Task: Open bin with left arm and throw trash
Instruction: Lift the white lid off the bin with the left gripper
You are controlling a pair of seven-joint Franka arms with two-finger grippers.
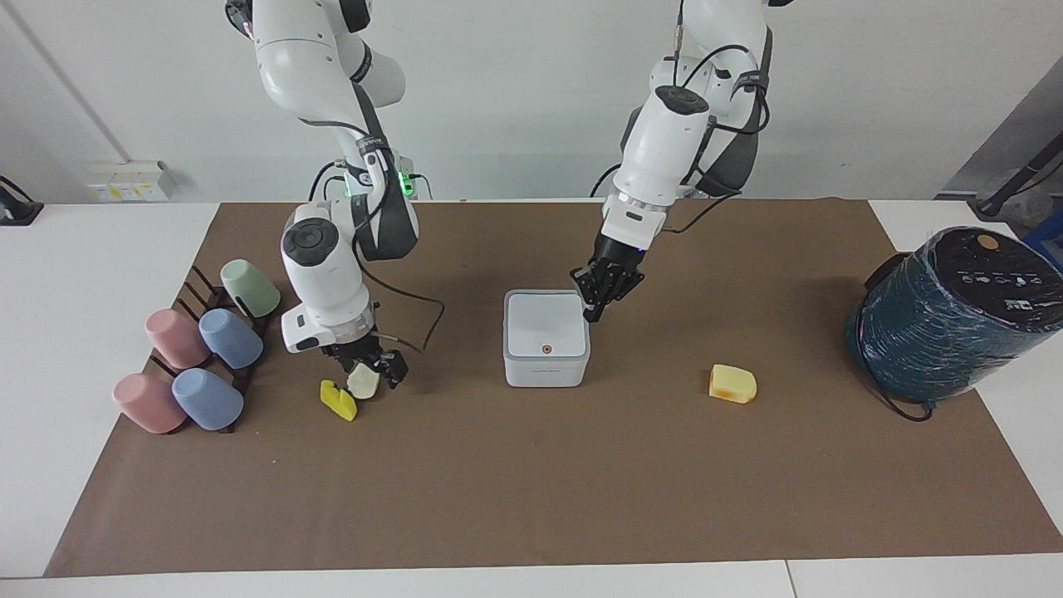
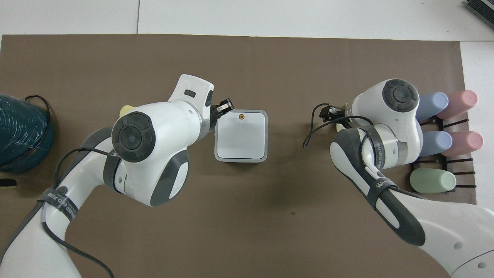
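Observation:
The white bin (image 1: 546,336) stands mid-mat with its lid down and the orange dot showing; it also shows in the overhead view (image 2: 241,135). My left gripper (image 1: 595,306) is shut and sits at the bin's top corner toward the left arm's end, on the side farther from the robots; it shows in the overhead view (image 2: 225,105) too. My right gripper (image 1: 372,374) is open and low, straddling the cream-white oval (image 1: 362,382). The bright yellow notched piece (image 1: 338,401) lies beside the oval. The pale yellow wedge (image 1: 732,384) lies on the mat toward the left arm's end.
A big dark teal cylinder (image 1: 947,316) stands at the left arm's end of the table. A dark rack with several pastel cups (image 1: 199,357) sits at the right arm's end, close to the right arm. A brown mat (image 1: 531,498) covers the table.

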